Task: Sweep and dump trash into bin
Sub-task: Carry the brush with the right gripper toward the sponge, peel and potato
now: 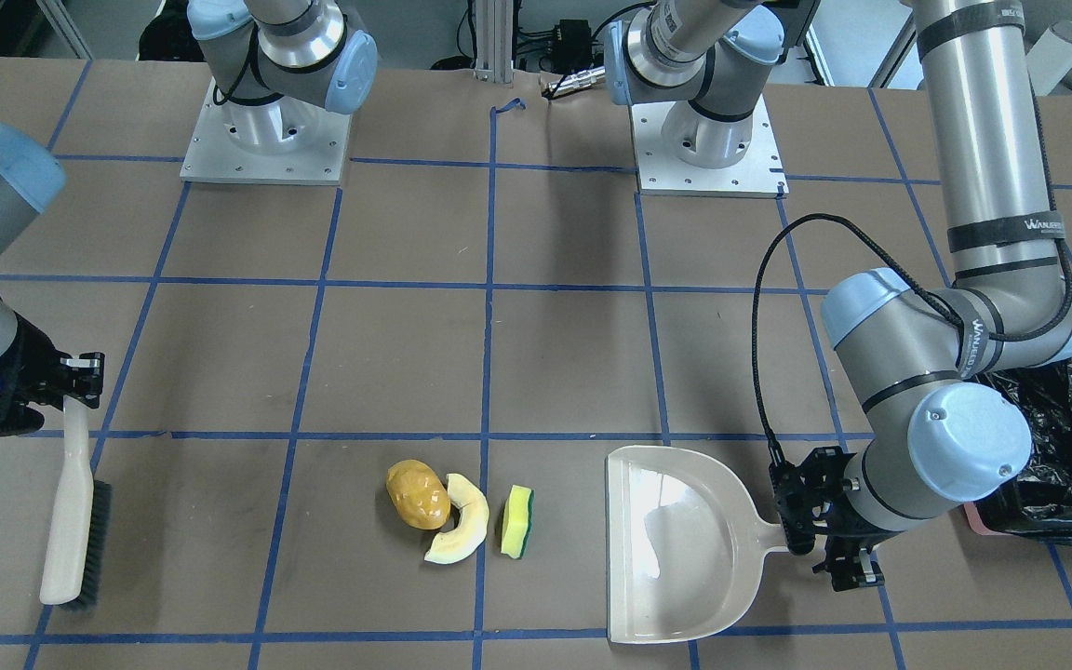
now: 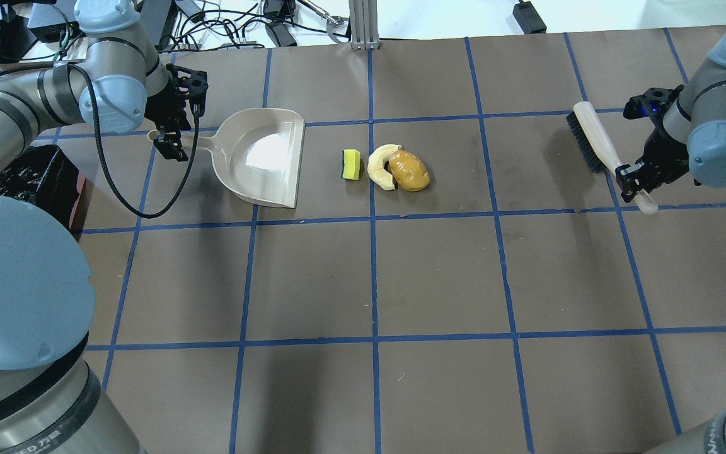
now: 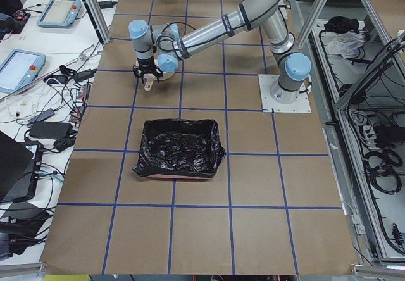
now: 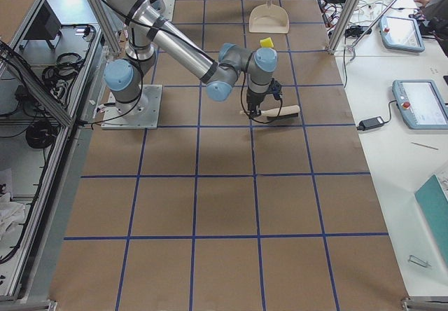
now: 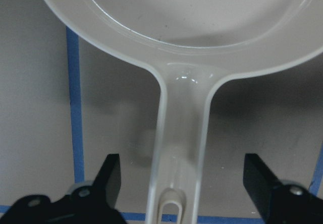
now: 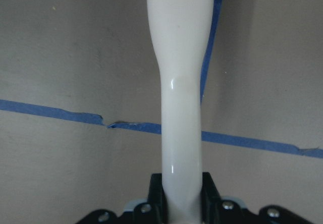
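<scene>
Brown worktop (image 2: 438, 277) before you held the trash (image 2: 387, 167) beside the dustpan (image 2: 262, 157); left claw (image 5: 184, 183) gaped wide around its handle, right claw (image 6: 181, 196) gripped the brush (image 2: 596, 142), bin (image 3: 180, 148) sat apart.

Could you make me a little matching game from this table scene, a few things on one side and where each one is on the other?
Things:
1. sponge
2. brush
3. dustpan
4. bin

Places:
A. handle between the left gripper's open fingers
B. handle clamped by the right gripper
C. between crescent slice and dustpan
D. behind the left arm, black-lined

Pairs: 1-C, 2-B, 3-A, 4-D
</scene>
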